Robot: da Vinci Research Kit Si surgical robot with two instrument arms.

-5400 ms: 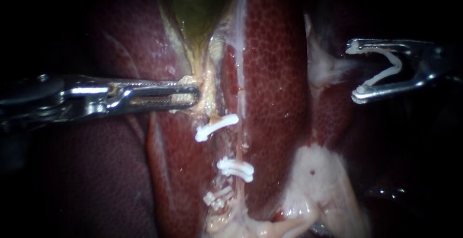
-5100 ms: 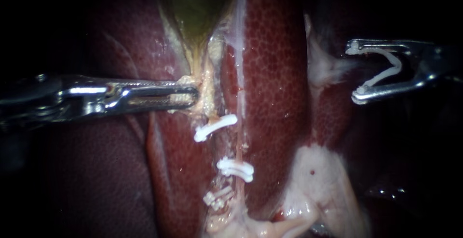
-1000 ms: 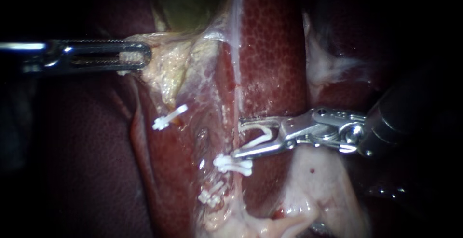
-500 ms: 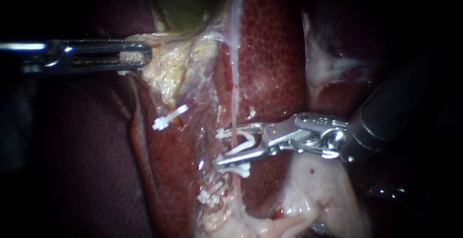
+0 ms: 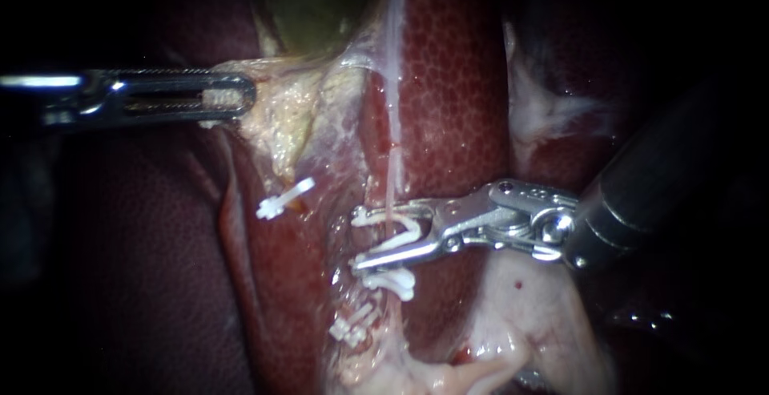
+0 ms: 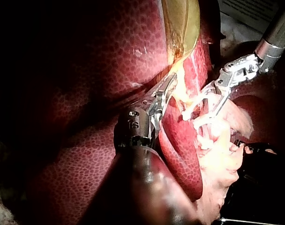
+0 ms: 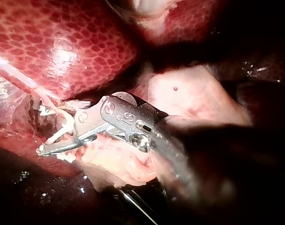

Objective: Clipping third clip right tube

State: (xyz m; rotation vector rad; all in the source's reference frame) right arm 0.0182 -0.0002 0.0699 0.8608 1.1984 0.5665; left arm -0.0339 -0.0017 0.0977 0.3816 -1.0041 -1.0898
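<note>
Two jaws of the right instrument stand part-way apart, carrying an open white clip. Its legs straddle the thin right tube, just above a closed clip on the same tube. Lower clip sits near that; side clip is further left. Behind them, left instrument is clamped flat on pale tissue below the gallbladder.

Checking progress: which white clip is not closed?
The clip in the right instrument's jaws: an open V astride the thin tube. The other three, left, below and lowest, are shut.
</note>
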